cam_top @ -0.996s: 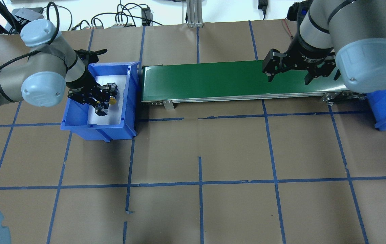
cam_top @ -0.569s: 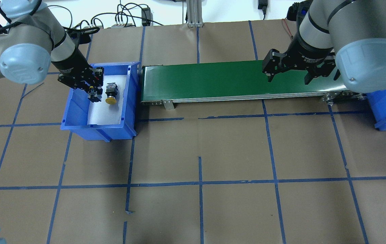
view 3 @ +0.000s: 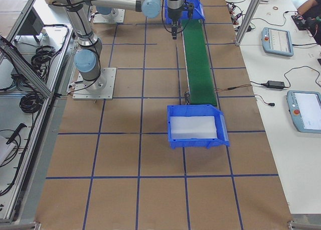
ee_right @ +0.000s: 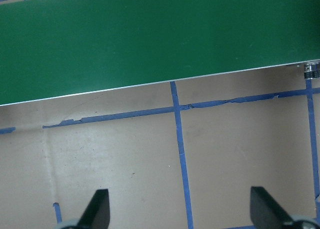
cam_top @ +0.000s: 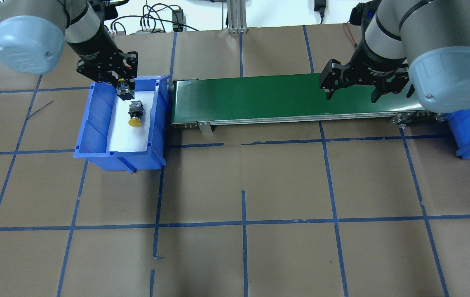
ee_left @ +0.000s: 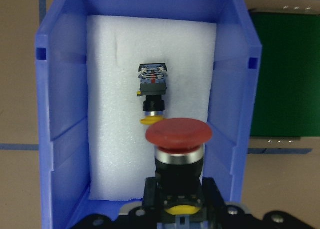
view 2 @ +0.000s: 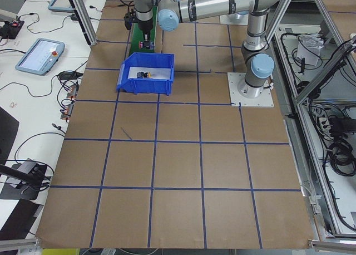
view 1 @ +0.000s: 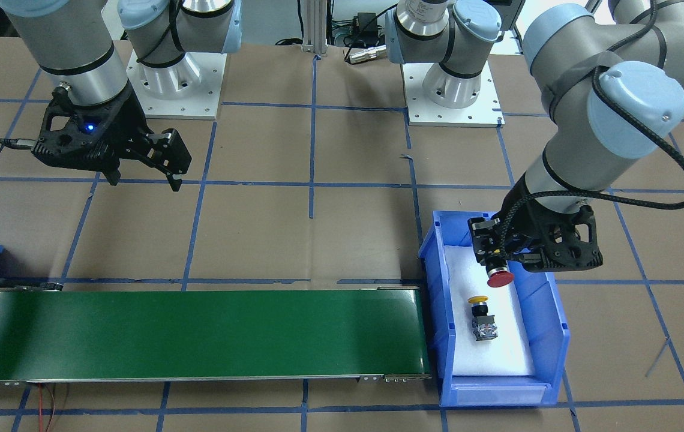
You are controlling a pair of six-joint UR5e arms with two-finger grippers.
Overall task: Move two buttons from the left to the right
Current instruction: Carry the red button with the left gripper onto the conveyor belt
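— Front-facing view: what is listed?
— Entry one: the left gripper, jaws closed on the red button, which is held above the blue bin. Entry two: the yellow button, laid on its side on the white foam inside that bin, cap turned toward the robot. The bin is set just beside one end of the green belt. Entry three: the right gripper, jaws spread apart, nothing held between them.
— Overhead view?
— The red button is gripped over the bin; the yellow one is seen apart from it on the foam. The right gripper is placed near the belt's other end.
— Side views?
— From the left, the left arm and its gripper, part of the green belt, the bin and a small dark object inside it can be made out. From the right, a second blue bin with a white lining is noted on the table, just beside the belt's near end.
— Wrist views?
— Left: the red cap is pointed away from the camera, its black body clamped; the yellow button is seen beyond. Right: two parted fingertips are shown above the table, with the belt's edge beyond them.
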